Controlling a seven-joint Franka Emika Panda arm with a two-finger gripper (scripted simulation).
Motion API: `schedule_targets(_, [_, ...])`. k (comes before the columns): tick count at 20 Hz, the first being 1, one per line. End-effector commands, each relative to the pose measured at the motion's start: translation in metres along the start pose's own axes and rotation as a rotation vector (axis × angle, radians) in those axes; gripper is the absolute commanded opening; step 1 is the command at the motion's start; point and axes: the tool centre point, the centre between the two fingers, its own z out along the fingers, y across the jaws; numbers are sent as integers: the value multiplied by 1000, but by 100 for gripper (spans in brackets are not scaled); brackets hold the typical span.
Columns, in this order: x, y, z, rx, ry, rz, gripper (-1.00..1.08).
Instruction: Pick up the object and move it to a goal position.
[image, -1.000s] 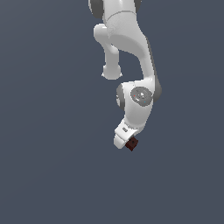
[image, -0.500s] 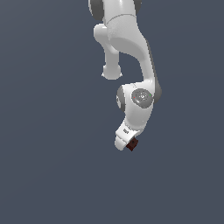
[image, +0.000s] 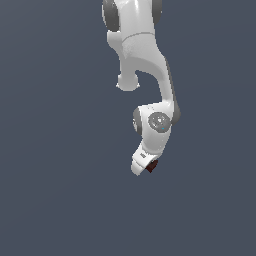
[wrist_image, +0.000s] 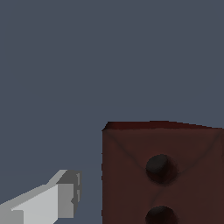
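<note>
The object (image: 152, 166) is a small dark reddish-brown block, seen in the exterior view just at the tip of my white gripper (image: 144, 168), on the exterior view's right side of it. In the wrist view the object (wrist_image: 162, 170) fills much of the picture, with two dark round holes in its top face. One grey finger (wrist_image: 64, 196) shows beside it, with a clear gap of grey background between finger and block. The other finger is hidden. The gripper stands open, touching nothing that I can see.
The white arm (image: 145, 60) reaches down from the top of the exterior view, its wrist joint (image: 159, 121) just above the gripper. Everything else is a flat dark grey-blue background with no edges or other objects.
</note>
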Motion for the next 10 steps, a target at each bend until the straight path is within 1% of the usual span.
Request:
schedule_targets(1, [1,1,3,-1,1,0,100])
schedule_targets(2, [1,1,2,-1,1,0,100])
schedule_targets(3, [1,1,2,-1,1,0,-100])
schedule_targets(10, [1,1,2,-1,1,0,-100])
